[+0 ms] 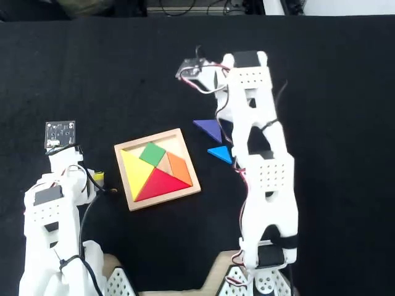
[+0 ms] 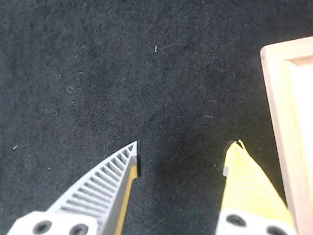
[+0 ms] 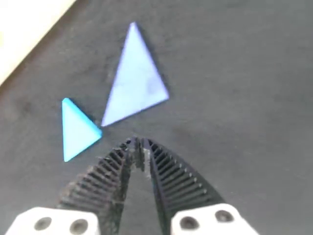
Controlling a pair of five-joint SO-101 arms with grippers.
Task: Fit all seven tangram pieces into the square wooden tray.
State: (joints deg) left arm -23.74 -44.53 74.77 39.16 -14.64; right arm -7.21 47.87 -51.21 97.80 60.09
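arms (image 1: 265, 185) wht plastic, perforated | cables (image 1: 207, 86) red/blk/wht | left tool (image 2: 186, 144) grey+yellow ribbed | right tool (image 3: 139, 143) blk ribbed

Take the way your right gripper (image 3: 140, 147) points as twelve o'clock. Its two black ribbed fingers (image 3: 171, 181) are pressed together, tips meeting over the black cloth table (image 3: 244, 73). Just beyond the tips, at twelve o'clock, lies the flat violet-blue triangle piece (image 3: 137, 83), its sharpest point aimed away from you. At about ten o'clock sits the smaller flat cyan triangle piece (image 3: 76, 129). Its corner comes just beside the violet-blue one's, and you cannot tell whether they touch. Farther out at eleven o'clock runs a pale wooden tray edge (image 3: 29, 29).
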